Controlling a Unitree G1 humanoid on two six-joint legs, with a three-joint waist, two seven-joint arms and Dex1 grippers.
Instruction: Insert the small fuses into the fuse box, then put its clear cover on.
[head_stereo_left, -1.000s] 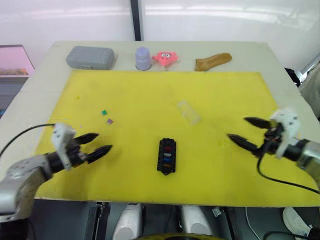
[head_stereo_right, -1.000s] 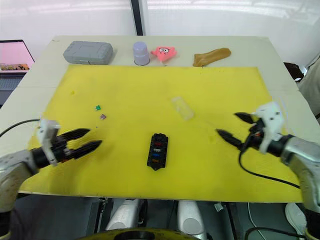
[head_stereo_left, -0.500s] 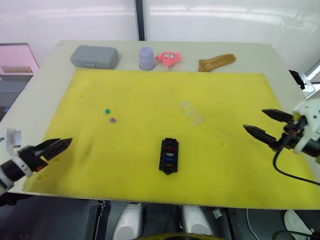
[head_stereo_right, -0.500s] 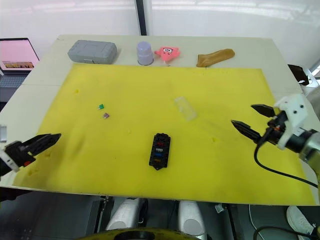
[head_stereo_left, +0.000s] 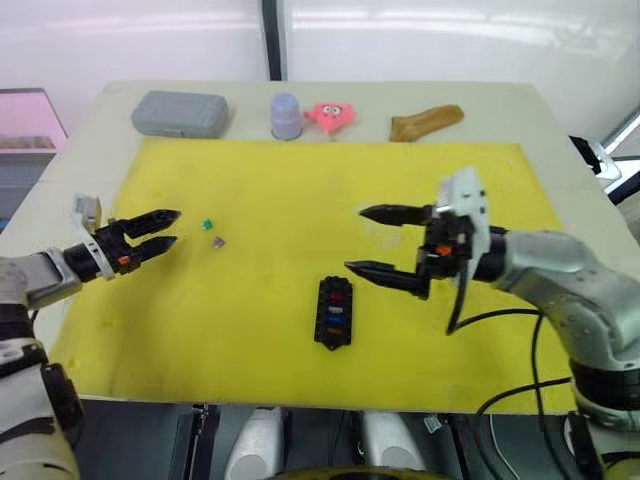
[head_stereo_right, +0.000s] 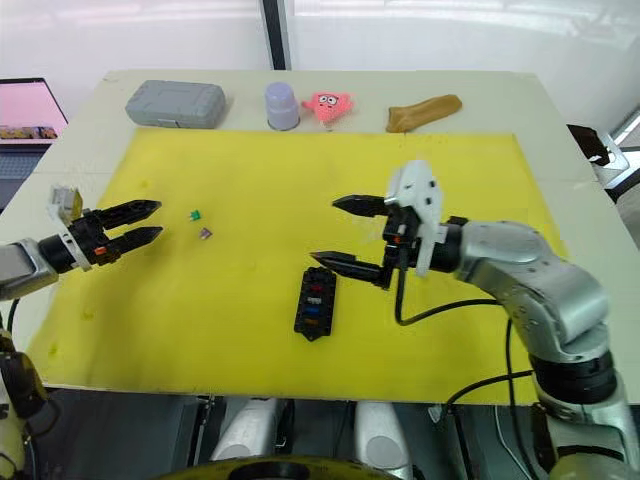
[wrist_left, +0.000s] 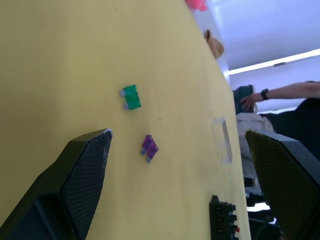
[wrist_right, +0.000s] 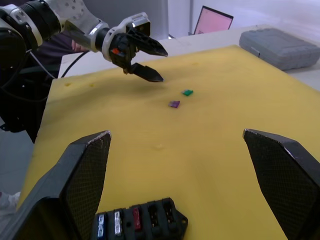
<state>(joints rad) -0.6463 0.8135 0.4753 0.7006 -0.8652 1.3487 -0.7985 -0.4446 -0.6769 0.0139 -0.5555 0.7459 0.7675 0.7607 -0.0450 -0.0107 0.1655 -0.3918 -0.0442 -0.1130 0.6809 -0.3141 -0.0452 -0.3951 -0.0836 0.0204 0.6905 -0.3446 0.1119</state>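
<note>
The black fuse box (head_stereo_left: 333, 312) lies on the yellow mat (head_stereo_left: 300, 180) near its front, with red, blue and orange fuses in its slots. A green fuse (head_stereo_left: 208, 224) and a purple fuse (head_stereo_left: 218, 242) lie loose on the mat's left part. My left gripper (head_stereo_left: 172, 227) is open just left of them, its tips pointing at them. The right gripper (head_stereo_left: 356, 239) stands wide open above the mat, just behind the fuse box. In the left wrist view the clear cover (wrist_left: 221, 141) lies flat beyond the two loose fuses; in the eye views the right gripper mostly hides it.
Along the table's far edge stand a grey case (head_stereo_left: 180, 113), a lavender cup (head_stereo_left: 286, 116), a pink toy (head_stereo_left: 332, 115) and a brown object (head_stereo_left: 425, 122). A laptop (head_stereo_right: 25, 110) sits off the table's left. A person's arm (wrist_left: 285, 92) shows beyond the table.
My right gripper has swung from the mat's right edge to the middle, behind the fuse box. The left gripper has moved up and forward to the loose fuses. The fuses and box lie as before.
</note>
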